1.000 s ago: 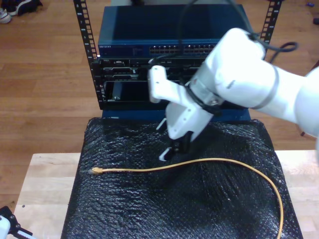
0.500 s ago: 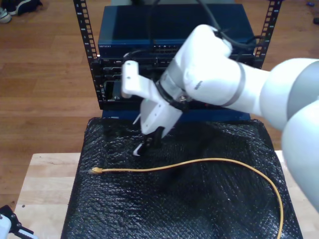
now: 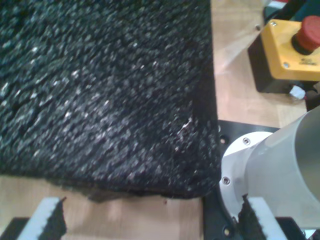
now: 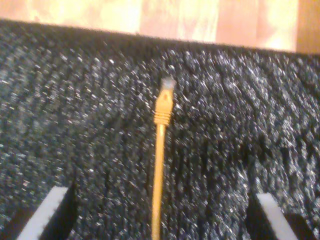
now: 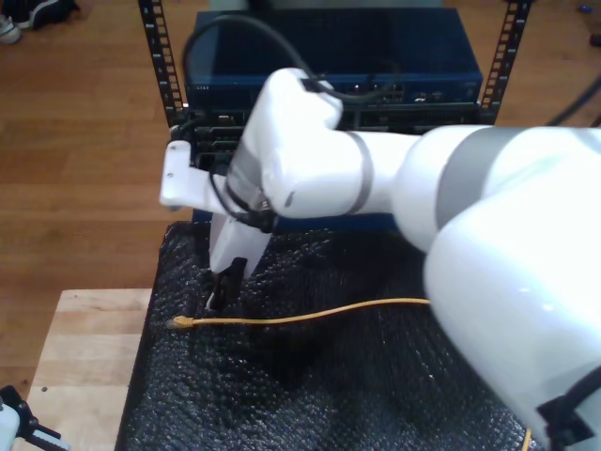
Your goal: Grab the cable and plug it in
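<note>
The cable (image 5: 310, 317) lies loose across the black bubble-wrap mat (image 5: 376, 395) on the bench (image 5: 84, 366), its clear plug (image 4: 167, 84) pointing toward the exterior view's left. The second hand (image 4: 162, 215) hangs above the plug end, jaws spread wide with the cable running midway between them, apparently lined up for a grasp. The first hand (image 3: 150, 220), also open, looks at a mat corner beside a yellow emergency-stop box (image 3: 292, 47).

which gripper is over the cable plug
My second gripper: the cable runs between its open fingers, plug ahead. My first gripper faces mat and table.
</note>
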